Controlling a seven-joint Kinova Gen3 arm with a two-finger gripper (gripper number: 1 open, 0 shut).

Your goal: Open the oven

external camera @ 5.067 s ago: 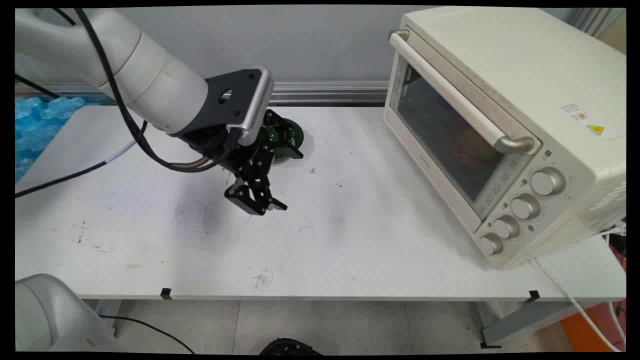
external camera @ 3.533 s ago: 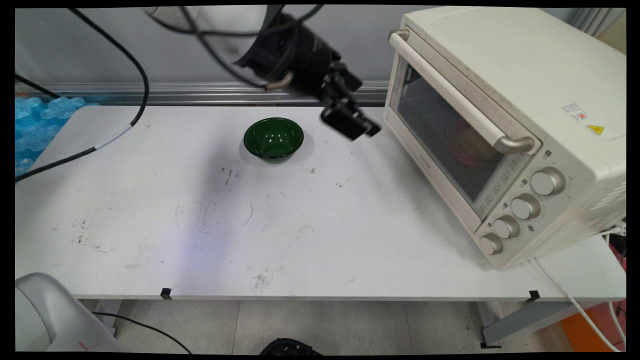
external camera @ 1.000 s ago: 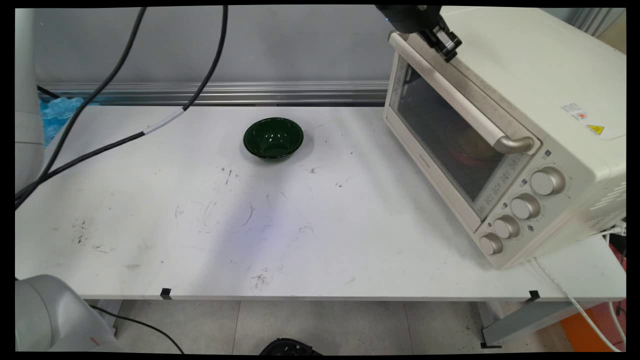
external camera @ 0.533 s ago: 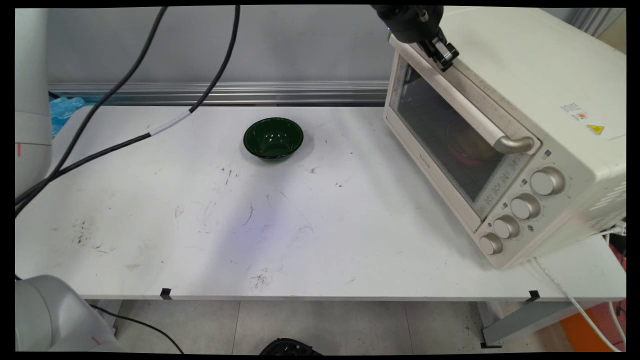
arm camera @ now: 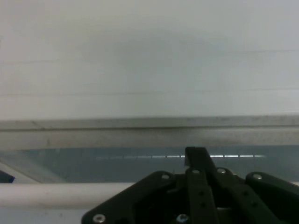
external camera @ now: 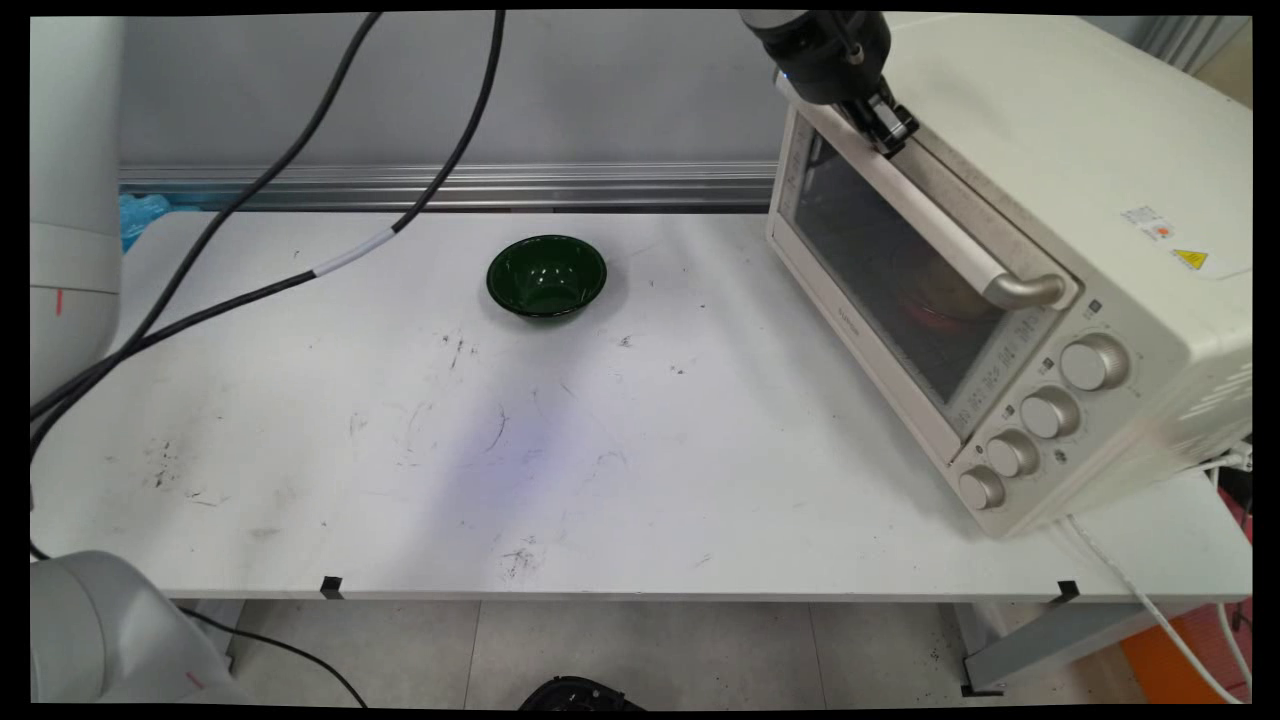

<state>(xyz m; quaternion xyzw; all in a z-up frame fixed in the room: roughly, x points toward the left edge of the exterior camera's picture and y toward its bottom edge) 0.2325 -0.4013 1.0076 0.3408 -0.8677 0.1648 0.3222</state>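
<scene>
My gripper (external camera: 893,138) is at the top far end of the cream toaster oven (external camera: 1050,150), its fingers shut and pointing down just behind the oven's bar handle (external camera: 930,215). In the hand view the shut gripper (arm camera: 196,153) reaches past the white handle (arm camera: 56,195) toward the top edge of the glass door (arm camera: 93,163), with nothing seen between the fingers. Through the door glass (external camera: 880,260) a reddish dish with something yellowish on it (external camera: 940,295) shows dimly. The door looks closed.
A dark green bowl (external camera: 546,275) stands empty on the white table (external camera: 400,450), left of the oven. Black cables (external camera: 300,170) hang across the upper left. Several knobs (external camera: 1045,410) line the oven's near end, and its white cord (external camera: 1130,590) trails off the table's right front.
The arm rose from low over the table near the bowl, swung right to the oven's top, and over the last second the gripper sank a little onto the handle's far end.
</scene>
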